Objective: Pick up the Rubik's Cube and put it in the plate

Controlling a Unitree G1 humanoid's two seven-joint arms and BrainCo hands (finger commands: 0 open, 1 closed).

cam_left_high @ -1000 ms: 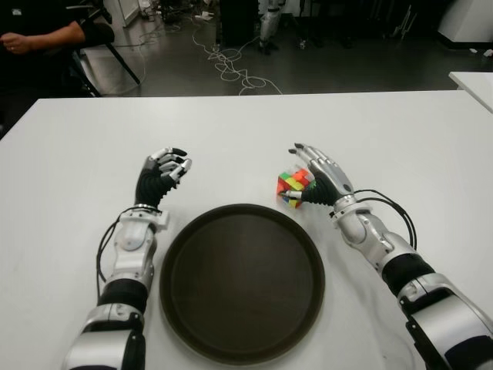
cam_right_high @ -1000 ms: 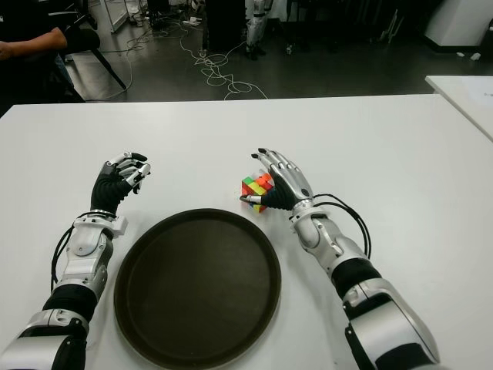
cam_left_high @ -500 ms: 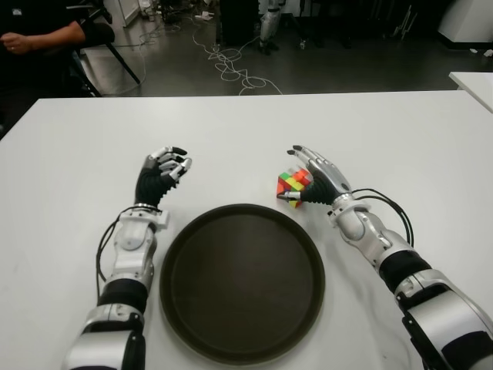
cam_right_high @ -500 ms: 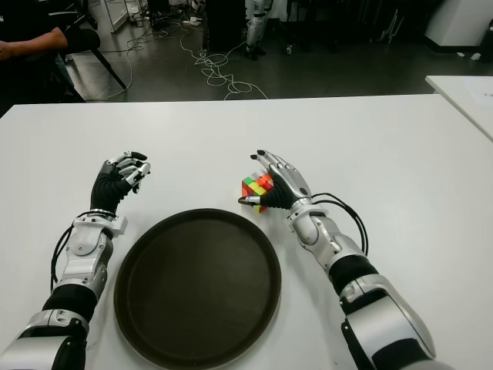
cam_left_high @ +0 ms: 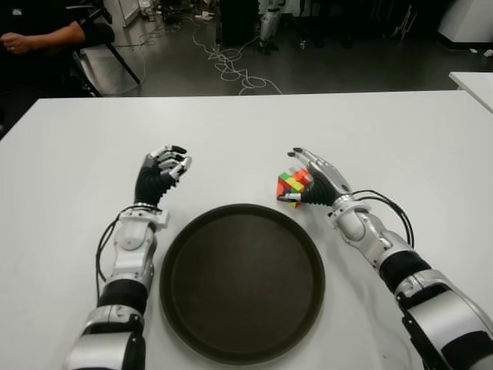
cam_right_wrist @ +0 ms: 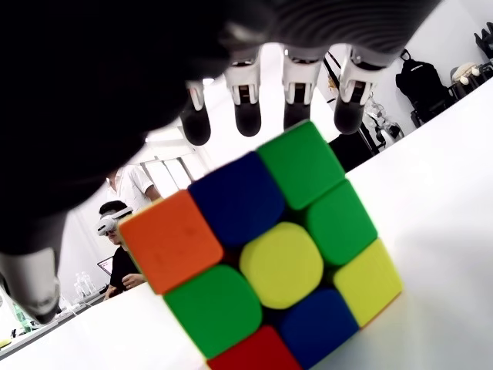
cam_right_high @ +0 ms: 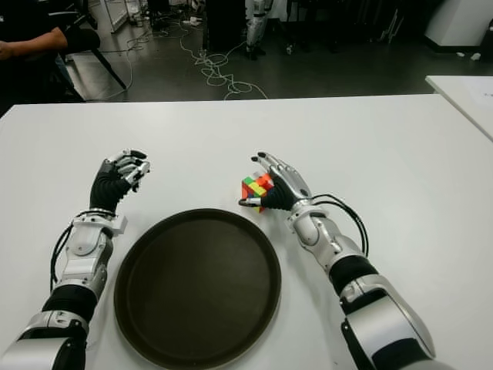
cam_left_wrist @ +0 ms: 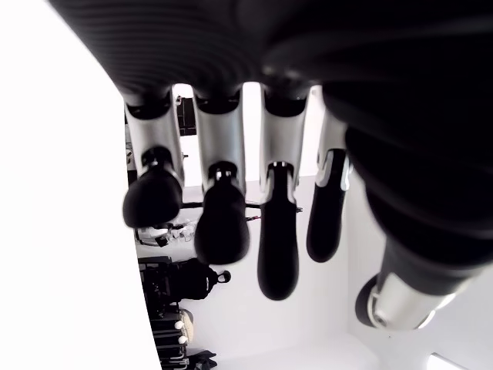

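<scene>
The counter (cam_left_high: pixel 69 162) is white and wide. Behind its far edge there is a dark floor (cam_left_high: pixel 323 69) with loose white cables (cam_left_high: pixel 231 65), and at the far left corner a person's arm (cam_left_high: pixel 46 35) in a dark sleeve shows beside a chair. A second white surface (cam_left_high: pixel 476 81) shows at the far right.

A round dark plate (cam_left_high: pixel 242 281) lies on the counter near the robot's edge, between the two arms. Nothing lies in it.

The Rubik's Cube (cam_left_high: pixel 291 186) is on the counter just beyond the far right part of the plate's rim, close to it but outside it. It sits flat, with one corner toward me.

The right hand (cam_left_high: pixel 316 179) is at the right side of the cube, right of the plate's far rim. Its fingers (cam_right_wrist: pixel 246 108) reach over the top of the cube and are only partly curled, and the thumb comes under toward the cube's lower side near the plate. In the right wrist view the cube fills the space in front of the palm, with the fingertips just behind its upper edge; I cannot tell if the hand already presses it firmly.

The left hand (cam_left_high: pixel 163 173) shows beyond the far left part of the plate's rim, well apart from the cube. Its fingers (cam_left_wrist: pixel 219 223) are bent loosely and hold nothing.
</scene>
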